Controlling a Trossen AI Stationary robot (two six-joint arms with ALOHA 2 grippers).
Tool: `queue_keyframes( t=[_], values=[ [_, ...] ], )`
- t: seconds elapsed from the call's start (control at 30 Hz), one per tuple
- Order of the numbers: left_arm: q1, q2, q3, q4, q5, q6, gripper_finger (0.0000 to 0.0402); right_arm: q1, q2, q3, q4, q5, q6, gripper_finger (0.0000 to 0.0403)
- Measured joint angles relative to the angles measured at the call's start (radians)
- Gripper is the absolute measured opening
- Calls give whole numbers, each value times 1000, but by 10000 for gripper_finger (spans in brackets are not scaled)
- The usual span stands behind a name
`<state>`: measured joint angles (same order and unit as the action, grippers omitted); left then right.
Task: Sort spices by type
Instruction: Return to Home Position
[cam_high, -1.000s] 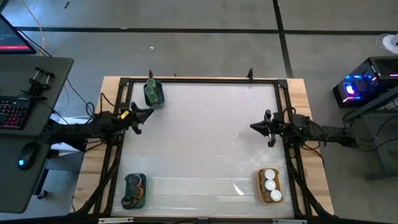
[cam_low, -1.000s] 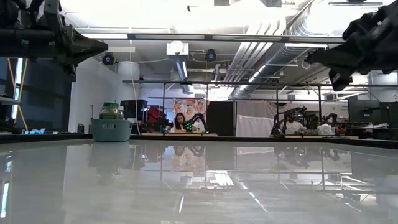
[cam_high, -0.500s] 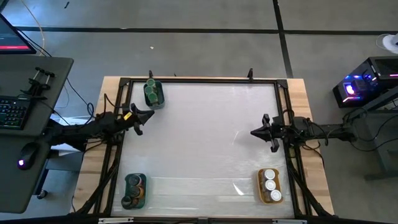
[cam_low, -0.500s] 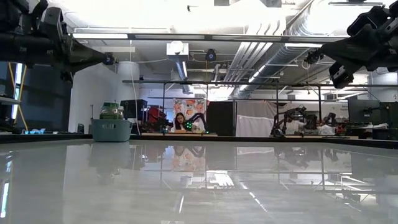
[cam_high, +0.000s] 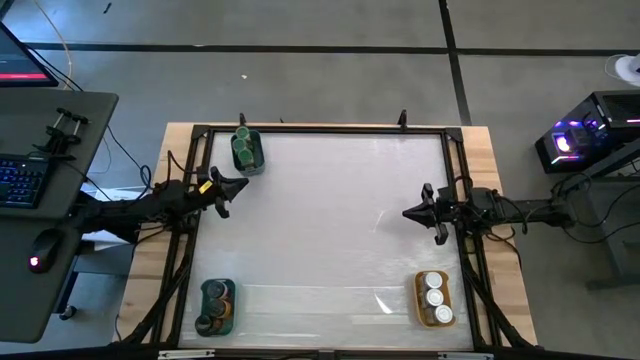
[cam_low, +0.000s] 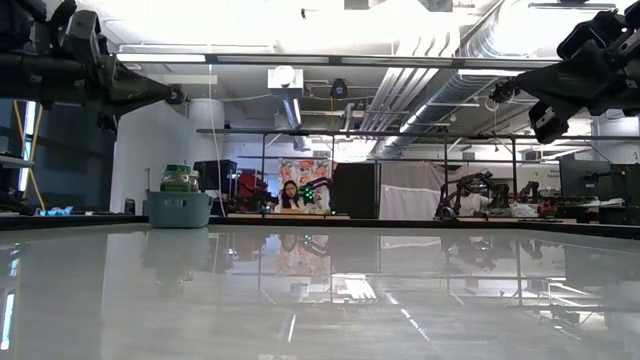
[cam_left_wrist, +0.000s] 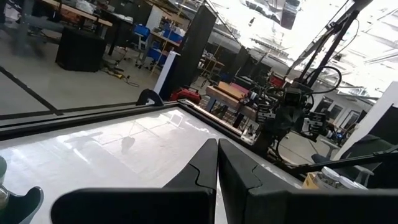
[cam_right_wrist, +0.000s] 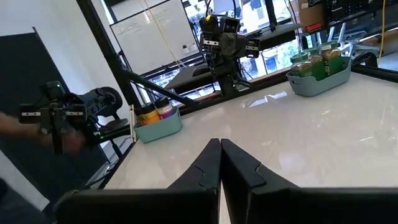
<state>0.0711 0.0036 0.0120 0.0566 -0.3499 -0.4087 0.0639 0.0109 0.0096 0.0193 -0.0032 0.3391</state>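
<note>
The left gripper and right gripper are held closed, empty. Spice jars are stood upright in bins, labels unreadable.

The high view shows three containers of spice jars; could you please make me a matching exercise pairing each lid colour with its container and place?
Corners are as the high view shows them.

Column 1
1. green-lidded jars
2. dark-lidded jars
3. white-lidded jars

Column 2
A. orange tray, lower right corner
B. teal bin at the upper left corner
C. teal bin at the lower left corner

Pairs: 1-B, 2-C, 3-A
</note>
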Motion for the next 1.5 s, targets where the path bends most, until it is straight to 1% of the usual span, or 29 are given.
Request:
queue_keyframes(
  t=[0.5,0.53,0.63,0.7,0.73,0.87,1.5],
  values=[
    [0,1,0,-2,8,10,1,0,1,0,0,0,0,1],
    [-1,7,0,-5,38,27,1,0,1,-1,0,0,0,1],
    [-8,26,0,-28,194,133,1,0,1,-1,0,0,0,1],
    [-9,37,0,-36,246,176,1,0,1,-1,0,0,0,1],
    [-9,43,0,-36,253,193,1,0,1,-1,0,0,0,1],
    [-9,63,0,-37,260,236,1,0,1,-1,0,0,0,1],
    [-8,72,0,-37,259,229,1,0,1,-1,0,0,0,1]
  ],
)
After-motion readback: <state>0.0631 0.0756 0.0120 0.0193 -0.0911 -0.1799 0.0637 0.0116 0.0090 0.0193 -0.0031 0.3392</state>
